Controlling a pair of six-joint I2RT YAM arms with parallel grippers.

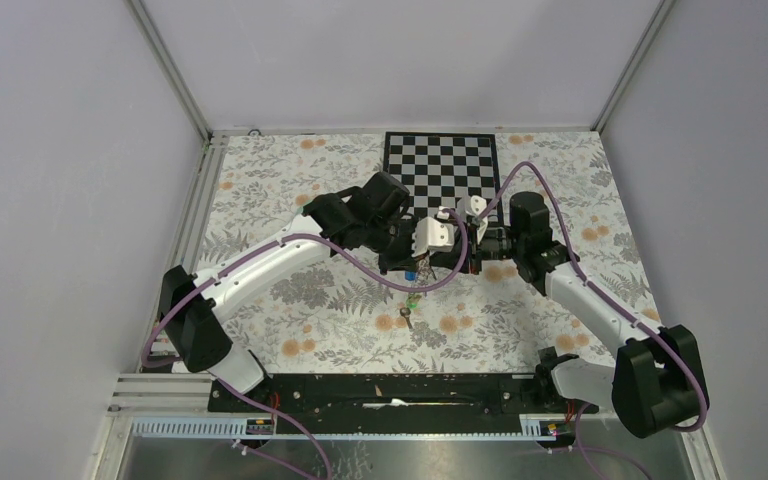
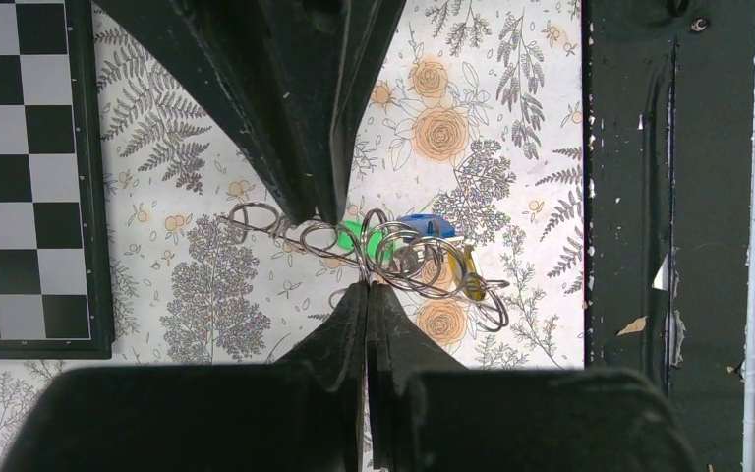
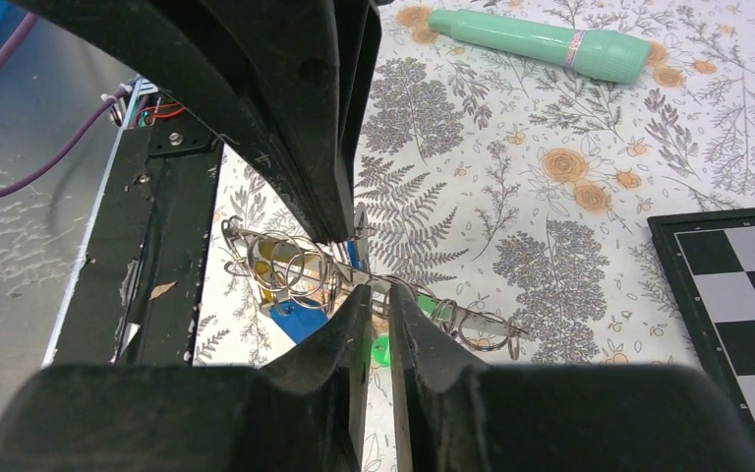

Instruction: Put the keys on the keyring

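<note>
The keyring (image 2: 393, 258) is a tangle of thin silvery rings, held in the air between both grippers. My left gripper (image 2: 366, 287) is shut on one loop from below in its wrist view. My right gripper (image 3: 375, 288) pinches another loop, and its fingers (image 2: 326, 202) come in from above in the left wrist view. A blue key (image 2: 425, 225) and a yellow key (image 2: 468, 273) hang among the rings; both also show in the right wrist view, blue (image 3: 300, 317) and yellow (image 3: 269, 252). A green key head (image 2: 354, 234) shows behind the rings; I cannot tell whether it is threaded. In the top view both grippers meet at mid-table (image 1: 438, 250).
A small dark item (image 1: 405, 321) lies on the floral cloth below the grippers. A long mint-green piece (image 3: 541, 44) lies further off. The checkerboard (image 1: 441, 170) is at the back. The black base rail (image 2: 683, 187) runs along the near edge.
</note>
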